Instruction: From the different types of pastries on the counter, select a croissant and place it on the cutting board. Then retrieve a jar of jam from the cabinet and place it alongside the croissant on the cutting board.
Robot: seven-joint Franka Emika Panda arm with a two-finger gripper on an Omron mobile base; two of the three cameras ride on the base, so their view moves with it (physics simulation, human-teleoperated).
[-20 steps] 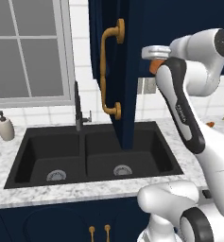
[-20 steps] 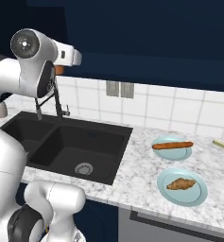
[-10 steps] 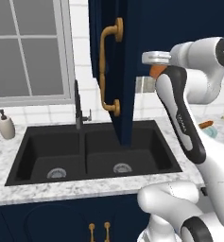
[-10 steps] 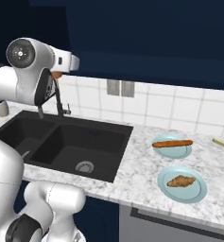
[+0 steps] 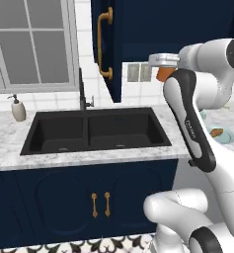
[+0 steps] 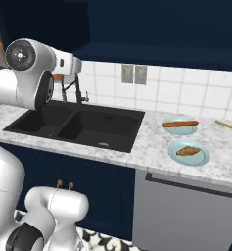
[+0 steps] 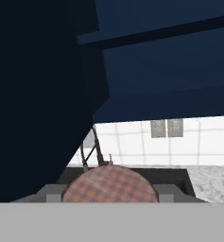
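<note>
1. Left base view
   - Whole pic has shifted vs. earlier: sink (image 5: 94, 131) sits further off and the base-unit doors under it are in shot, so the base has backed off; fixtures have not moved
   - Gripper (image 5: 164, 66) is high, in front of the wall, right of the open cabinet (image 5: 119, 49) door
   - Fingers pinch the jar of jam (image 5: 164, 74), which shows as an orange body under the hand, clear of the cabinet and above the counter (image 5: 5, 143)
2. Right base view
   - Croissant (image 6: 188, 151) lies on the near teal plate (image 6: 201, 158) at the counter front edge, right of the sink
   - Bread stick (image 6: 180, 124) lies on the far plate (image 6: 172, 131), toward the back edge
   - Cutting board cannot be made out here
3. Hand view
   - Plaid jar lid sits low centre between the two finger pads, so grip reads as closed on the jar
   - Dark cabinet door fills the left; sink and tiled wall lie ahead
4. Meaning for task (judgement)
   - Jar retrieval looks done; transfer phase is starting
   - Croissant is on a plate, not a board, so that step appears open
   - Next: carry the jar right along the counter
</note>
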